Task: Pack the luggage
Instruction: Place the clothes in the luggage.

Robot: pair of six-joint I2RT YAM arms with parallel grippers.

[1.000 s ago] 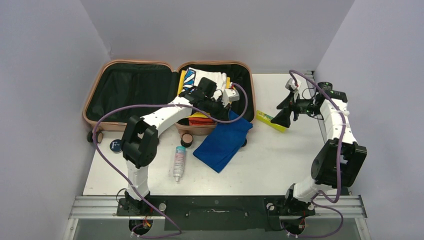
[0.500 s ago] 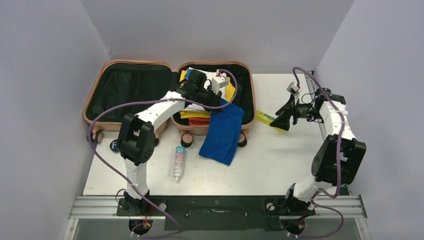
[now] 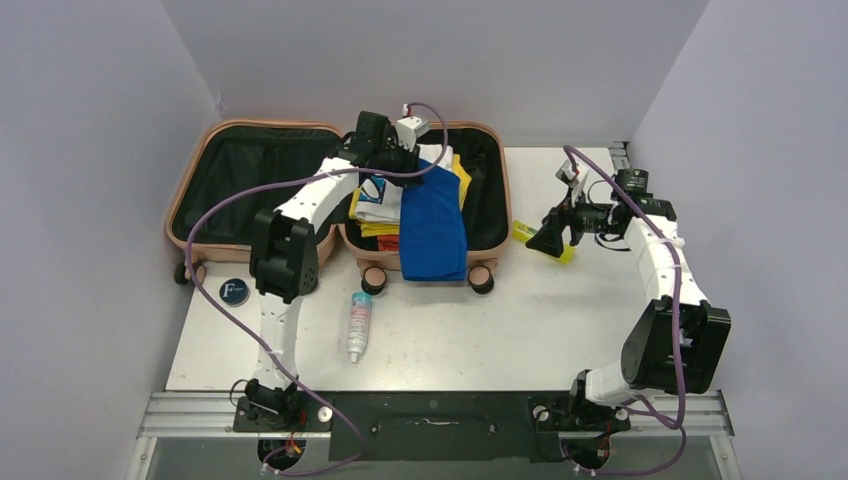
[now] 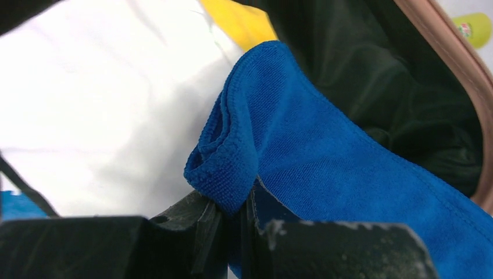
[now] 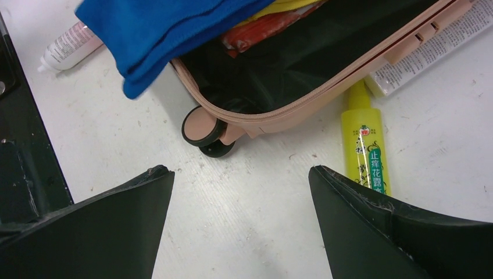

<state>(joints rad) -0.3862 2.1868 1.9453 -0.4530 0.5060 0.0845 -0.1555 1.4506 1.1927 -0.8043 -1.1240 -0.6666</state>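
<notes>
While luggage [image 3: 262, 182] lies open, left gripper [image 4: 234, 218] pinches blue towel [image 4: 349, 168].

Yellow bottle [image 5: 367, 152], lower right, right wrist view: label reads "止痒花露". Dark disc [image 3: 232, 291], left, top view: "F".

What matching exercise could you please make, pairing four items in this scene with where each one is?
Items: 1 blue cloth; 2 yellow bottle; 3 white tube; 4 round dark disc.
Places: A on the table, right of the luggage; B beside the left shell's wheel; C pinched in the left fingers; D just in front of the right shell's wheel.
Pairs: 1-C, 2-A, 3-D, 4-B.
</notes>
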